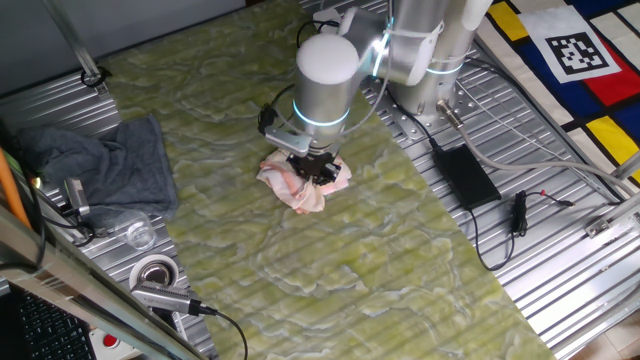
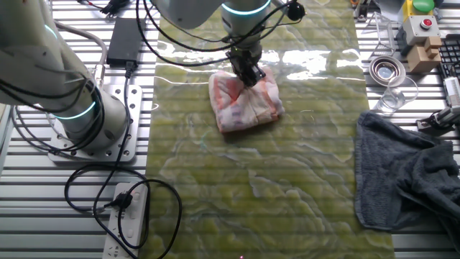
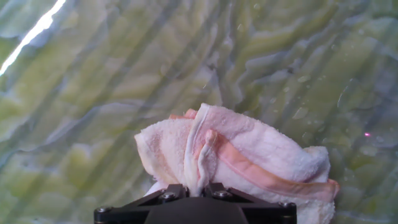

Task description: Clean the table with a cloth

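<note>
Right at your gripper [image 3: 194, 188] the fingers are pinched tight on a fold of the cloth [image 3: 249, 155], which sits bunched up on the table [image 3: 93, 81] around the middle. So you've got the grab done, but judging by the broad stretch of marbled surface beyond it, most of the wiping looks left.

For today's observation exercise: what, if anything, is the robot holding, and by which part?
The gripper pinches the pink cloth by a raised fold near its middle, the cloth resting bunched on the table.
</note>
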